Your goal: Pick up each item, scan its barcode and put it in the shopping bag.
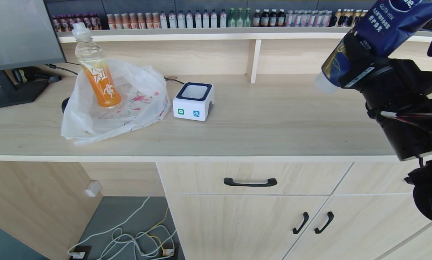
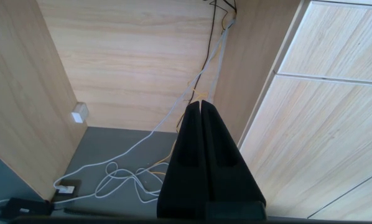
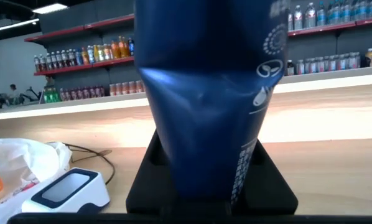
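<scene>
the left gripper (image 2: 200, 109) hangs low beside the pale wood-grain cabinet (image 2: 323, 118), its two black wedge-shaped fingers pressed flat together with nothing between them. below it, thin white and yellow cables (image 2: 124, 180) loop over grey floor.

the right gripper (image 1: 360, 70) is up above the counter (image 1: 273, 130), clamped across a soft blue tube (image 1: 389, 21). the glossy tube is dented and creased where the black fingers (image 3: 150, 180) squeeze it. it sits tilted: its frosted white cap (image 1: 325, 85) sticks out below and to the left of the gripper, and its wide flat end rises to the upper right.

well left of that gripper and lower, a boxy white scanner (image 1: 193, 101) with rounded corners and a dark-rimmed window on top sits on the smooth light wood. just beyond it to the left lies the bag (image 1: 136, 97), thin crinkled white plastic slumped open. inside stands a clear ribbed bottle (image 1: 98, 72) with an orange label and a white cap. farther back, a shelf (image 1: 208, 34) carries a row of small bottles.
</scene>
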You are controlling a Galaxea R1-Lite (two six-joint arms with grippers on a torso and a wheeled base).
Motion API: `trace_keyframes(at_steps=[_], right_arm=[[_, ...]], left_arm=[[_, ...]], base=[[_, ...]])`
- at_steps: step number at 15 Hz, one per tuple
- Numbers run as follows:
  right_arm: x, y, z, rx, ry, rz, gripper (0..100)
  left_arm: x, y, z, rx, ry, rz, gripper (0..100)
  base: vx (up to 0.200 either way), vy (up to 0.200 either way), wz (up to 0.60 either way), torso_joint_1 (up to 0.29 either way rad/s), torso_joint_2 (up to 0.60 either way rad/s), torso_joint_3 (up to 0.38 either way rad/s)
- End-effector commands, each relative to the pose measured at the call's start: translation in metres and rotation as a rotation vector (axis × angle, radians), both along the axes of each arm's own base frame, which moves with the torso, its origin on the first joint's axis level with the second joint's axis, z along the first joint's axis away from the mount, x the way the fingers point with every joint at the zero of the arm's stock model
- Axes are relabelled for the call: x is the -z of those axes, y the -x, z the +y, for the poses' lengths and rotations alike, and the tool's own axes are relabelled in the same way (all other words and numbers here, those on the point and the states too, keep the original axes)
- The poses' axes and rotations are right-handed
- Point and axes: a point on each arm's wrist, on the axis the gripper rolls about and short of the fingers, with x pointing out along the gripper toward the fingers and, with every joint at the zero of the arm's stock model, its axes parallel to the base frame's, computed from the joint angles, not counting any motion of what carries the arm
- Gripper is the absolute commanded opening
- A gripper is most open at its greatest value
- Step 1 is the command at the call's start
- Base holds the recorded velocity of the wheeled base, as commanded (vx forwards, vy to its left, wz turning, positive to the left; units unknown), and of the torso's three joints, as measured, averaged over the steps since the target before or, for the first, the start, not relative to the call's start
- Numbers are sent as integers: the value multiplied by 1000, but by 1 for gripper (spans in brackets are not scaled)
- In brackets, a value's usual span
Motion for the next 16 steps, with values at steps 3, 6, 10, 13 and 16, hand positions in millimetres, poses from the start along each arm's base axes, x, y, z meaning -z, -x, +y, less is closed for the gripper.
trace_keyframes(at_steps=[3,6,10,13,16], right_arm=[[2,1,-5,8,-5,5,0],[5,4,-7,8,-2,18,0],[4,6,-8,9,-5,14,0],[8,8,-11,13,1,28,0],[9,8,-11,17,6,33,0]], left_arm=[[0,0,0,-1,-4,0,0],[0,0,0,-1,-1,0,0],[0,0,0,-1,1,0,0],[0,0,0,-1,9,1,0],[0,0,0,-1,10,1,0]], base=[[0,0,0,0,0,0],[0,200,0,4,2,4],[0,200,0,-1,6,5],[0,200,0,6,4,-1],[0,200,0,11,-2,5]])
